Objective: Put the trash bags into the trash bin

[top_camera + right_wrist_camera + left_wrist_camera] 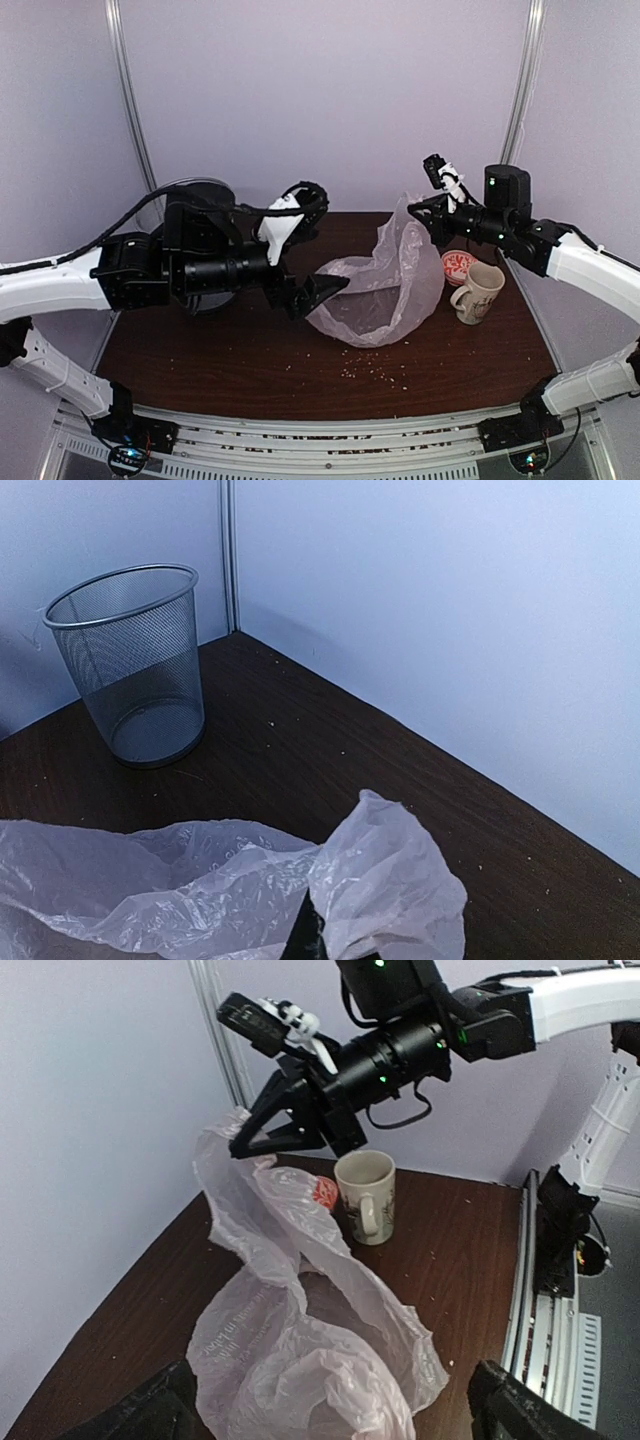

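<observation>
Right pincer (240,1148) pinches trash bag (385,290) top (rest on table (200,350)); left pincer (320,295) wide open nearby.

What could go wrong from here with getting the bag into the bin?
1. The right gripper pinches only the top edge of the trash bag, and the left gripper stands open, so the thin film could slip free on a lift.
2. The mug stands right beside the bag; dragging the film could tip it.
3. The trash bin sits in the far left corner behind the left arm, so the carry might snag on that arm.
</observation>
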{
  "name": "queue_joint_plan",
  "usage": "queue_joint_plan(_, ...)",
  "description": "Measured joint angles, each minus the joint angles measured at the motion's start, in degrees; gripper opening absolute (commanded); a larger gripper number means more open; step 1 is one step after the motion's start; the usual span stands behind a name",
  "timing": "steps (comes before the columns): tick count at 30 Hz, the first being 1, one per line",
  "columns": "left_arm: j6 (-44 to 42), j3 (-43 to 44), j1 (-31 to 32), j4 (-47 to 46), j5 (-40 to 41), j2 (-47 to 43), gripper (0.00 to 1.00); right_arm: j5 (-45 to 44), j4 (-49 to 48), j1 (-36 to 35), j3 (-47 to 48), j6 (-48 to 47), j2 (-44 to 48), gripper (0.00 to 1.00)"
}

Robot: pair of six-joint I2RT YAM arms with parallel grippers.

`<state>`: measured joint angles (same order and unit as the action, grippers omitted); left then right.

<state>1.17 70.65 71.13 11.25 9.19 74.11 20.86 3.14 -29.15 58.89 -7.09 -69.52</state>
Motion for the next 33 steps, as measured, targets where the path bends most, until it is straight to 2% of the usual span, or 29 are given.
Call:
queue_joint_plan(6, 0.61, 2.19, 0.00, 7.02, -8.59, 4.33, 0.98, -1.46, 0.11, -0.02, -0.46, -0.17, 0.28, 0.00)
queue_joint_plan(10, 1.18, 2.19, 0.02, 9.97, -9.99, 6.47, 0.98, -1.88, 0.11, -0.02, -0.46, -0.28, 1.51, 0.00)
queue_joint_plan(15, 3.54, 5.42, -2.34, 11.47, -3.54, 5.33, 0.92, -2.19, 0.07, -0.13, -1.07, -0.46, 2.80, 0.00)
queue_joint_plan(20, 8.96, 13.35, -14.10, 14.67, 6.67, 4.22, 0.94, -2.51, 0.11, -0.13, -1.49, -0.57, 3.17, 0.00)
queue_joint_plan(24, 13.18, 14.10, -21.38, 18.45, 14.58, 3.17, 0.94, -2.93, 0.09, -0.13, -1.86, -0.70, 4.00, 0.00)
queue_joint_plan(28, 16.00, 15.69, -24.83, 25.11, 17.75, 4.81, 0.92, -3.02, 0.09, -0.13, -1.90, -1.01, 4.44, 0.00)
queue_joint_plan(33, 18.60, 22.60, -28.17, 34.64, 19.54, 9.44, 0.87, -3.04, 0.09, -0.13, -1.99, -1.60, 4.48, 0.00)
